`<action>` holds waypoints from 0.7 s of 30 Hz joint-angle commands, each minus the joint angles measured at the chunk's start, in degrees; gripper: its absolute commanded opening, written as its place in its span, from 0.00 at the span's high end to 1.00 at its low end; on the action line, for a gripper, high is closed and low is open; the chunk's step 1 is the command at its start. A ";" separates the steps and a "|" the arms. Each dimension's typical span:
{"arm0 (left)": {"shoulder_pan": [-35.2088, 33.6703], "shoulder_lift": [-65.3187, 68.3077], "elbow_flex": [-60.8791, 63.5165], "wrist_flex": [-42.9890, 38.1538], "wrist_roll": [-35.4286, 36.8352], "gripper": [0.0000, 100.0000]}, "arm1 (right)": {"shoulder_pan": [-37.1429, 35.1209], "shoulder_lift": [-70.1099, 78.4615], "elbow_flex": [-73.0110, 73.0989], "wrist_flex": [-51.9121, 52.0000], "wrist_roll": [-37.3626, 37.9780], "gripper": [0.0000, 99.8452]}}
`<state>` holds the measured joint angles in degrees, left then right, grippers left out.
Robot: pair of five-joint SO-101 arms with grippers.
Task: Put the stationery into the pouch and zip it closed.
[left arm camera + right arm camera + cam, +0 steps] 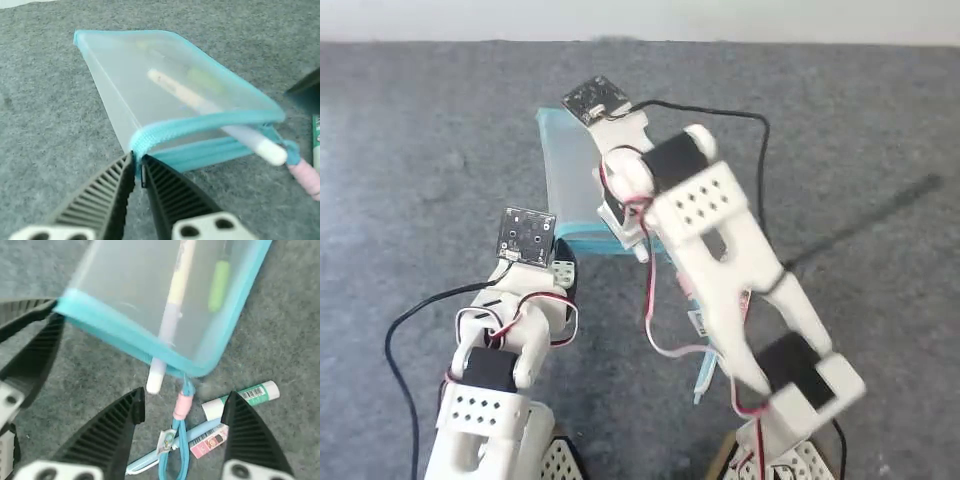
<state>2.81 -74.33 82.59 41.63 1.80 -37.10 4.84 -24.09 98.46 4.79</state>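
- The left gripper (138, 167) pinches the pouch (150, 100) at its zip-end corner, likely to steady it for loading;
- The right gripper (185, 397) hangs partly open, holding nothing, over the mouth, where 1 white pen (167, 330) pokes out;
- The pouch is translucent, teal-trimmed and unzipped; in the high view it sits at 11 o'clock from the table's middle; a glue stick (240, 397) and a blue pen (195, 440) lie loose at its 5 o'clock.

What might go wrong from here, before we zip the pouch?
The white pen sticks out of the pouch mouth and would likely jam the zip. The green-labelled stick and blue pen lie outside, so zipping now leaves them out. The left gripper pinches only a corner; it may slip.
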 commanded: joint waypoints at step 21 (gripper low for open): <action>0.00 0.09 -10.68 5.80 0.62 0.99 | 13.05 -57.71 77.45 -35.82 2.20 0.75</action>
<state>2.81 -74.33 76.09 46.90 1.80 -24.44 -48.18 50.99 63.65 4.79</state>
